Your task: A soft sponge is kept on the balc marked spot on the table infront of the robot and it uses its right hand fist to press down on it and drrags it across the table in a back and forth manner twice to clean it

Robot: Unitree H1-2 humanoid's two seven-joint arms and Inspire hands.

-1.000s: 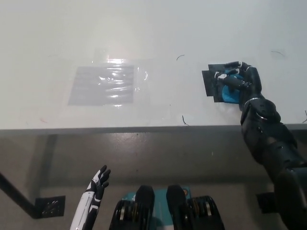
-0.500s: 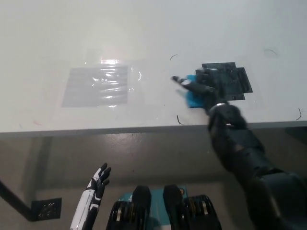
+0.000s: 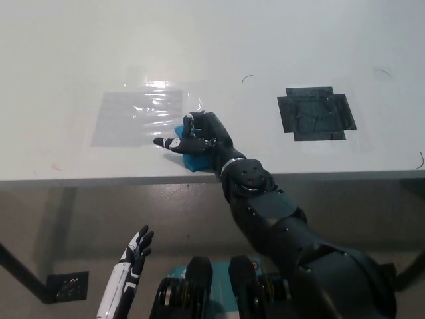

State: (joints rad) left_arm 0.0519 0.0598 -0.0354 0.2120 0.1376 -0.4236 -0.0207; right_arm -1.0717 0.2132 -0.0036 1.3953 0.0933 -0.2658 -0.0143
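**Trainee:** Where's the sponge sitting at this point?

**Me:** The blue sponge [image 3: 192, 159] is under my right hand [image 3: 199, 138], near the front edge of the table [image 3: 279, 40], well apart from the black marked spot [image 3: 315, 113] and just beside the glossy clear patch [image 3: 139, 116].

**Trainee:** Are you gripping it?

**Me:** No, the right hand lies on top, mostly curled with one finger poking out to the left, so I'd call it pressing down, not grasping. My guess is that weight from above is what lets the sponge slide without slipping free.

**Trainee:** And the other hand?

**Me:** The white left hand [image 3: 136, 252] hangs below the table edge, fingers spread, holding nothing, clear of the wiping path

**Trainee:** Risk?

**Me:** The sponge is close to the table's lip; I'd watch that
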